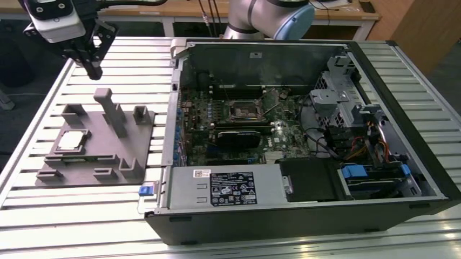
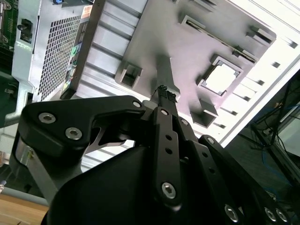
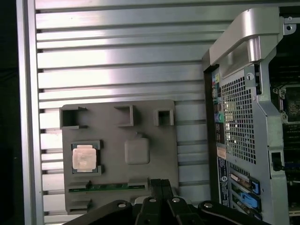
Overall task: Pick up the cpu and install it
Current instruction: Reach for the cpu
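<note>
At the exterior view's left, the gripper [image 1: 94, 72] hangs in the air above the slatted metal table [image 1: 129, 59]. Its two fingers are pressed together with nothing between them, as both wrist views also show [image 2: 163, 90] [image 3: 160, 183].

Below the gripper, on the table, lies a grey plastic plate [image 1: 94, 162] with raised blocks and pockets. The cpu [image 1: 70, 141] sits flat in a square pocket of that plate, pale top up. It is well apart from the fingertips and lower than them, untouched. In the first wrist view the cpu [image 3: 85, 157] lies off to one side of the closed tips, and a square post [image 3: 137, 151] stands between the two. A thin green strip [image 3: 108, 187] lies in a slot of the plate [image 3: 140, 117] near the tips. In the second wrist view the cpu [image 2: 220, 78] shows bright in its pocket beyond the fingers.

Further toward the exterior view's right, well away from the gripper, an open computer case [image 1: 403, 108] lies on its side. A dark square socket [image 1: 243, 109] sits on the green board inside.
</note>
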Available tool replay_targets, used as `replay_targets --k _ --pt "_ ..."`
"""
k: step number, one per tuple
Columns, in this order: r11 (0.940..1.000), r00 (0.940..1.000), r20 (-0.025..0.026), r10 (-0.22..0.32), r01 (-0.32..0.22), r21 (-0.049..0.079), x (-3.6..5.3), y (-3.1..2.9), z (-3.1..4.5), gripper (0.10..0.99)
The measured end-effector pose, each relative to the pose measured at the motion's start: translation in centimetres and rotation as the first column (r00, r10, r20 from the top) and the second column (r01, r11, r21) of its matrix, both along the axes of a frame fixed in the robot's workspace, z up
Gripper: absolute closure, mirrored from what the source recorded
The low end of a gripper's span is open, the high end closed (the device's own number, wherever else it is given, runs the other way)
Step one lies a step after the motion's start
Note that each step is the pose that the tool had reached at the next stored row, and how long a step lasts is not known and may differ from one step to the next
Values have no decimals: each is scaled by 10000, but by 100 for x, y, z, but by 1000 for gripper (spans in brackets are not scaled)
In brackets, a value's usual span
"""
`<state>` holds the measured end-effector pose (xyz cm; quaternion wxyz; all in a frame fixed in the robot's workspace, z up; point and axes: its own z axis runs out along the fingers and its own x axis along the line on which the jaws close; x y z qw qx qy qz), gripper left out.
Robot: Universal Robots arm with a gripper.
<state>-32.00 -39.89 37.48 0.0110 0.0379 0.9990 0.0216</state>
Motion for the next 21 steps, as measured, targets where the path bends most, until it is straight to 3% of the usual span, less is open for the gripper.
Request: replay_targets --k 21 --pt "10000 10000 -33 0 0 0 -170 0 -24 980"
